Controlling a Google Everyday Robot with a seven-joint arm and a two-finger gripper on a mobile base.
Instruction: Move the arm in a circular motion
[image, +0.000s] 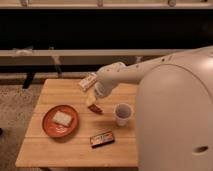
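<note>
Wooden tabletop carries a plate and cup; the arm hangs its tool over it, state impossible to tell.

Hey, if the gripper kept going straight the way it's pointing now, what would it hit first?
Probably the wooden table, between the orange plate and white cup; the gripper points downward there, depth unclear.

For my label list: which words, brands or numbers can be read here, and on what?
None legible.
Dark packet at the table front: print too blurred.
Pale box beside the arm: markings too blurred.
The gripper hangs between plate and cup; no label visible.
</note>
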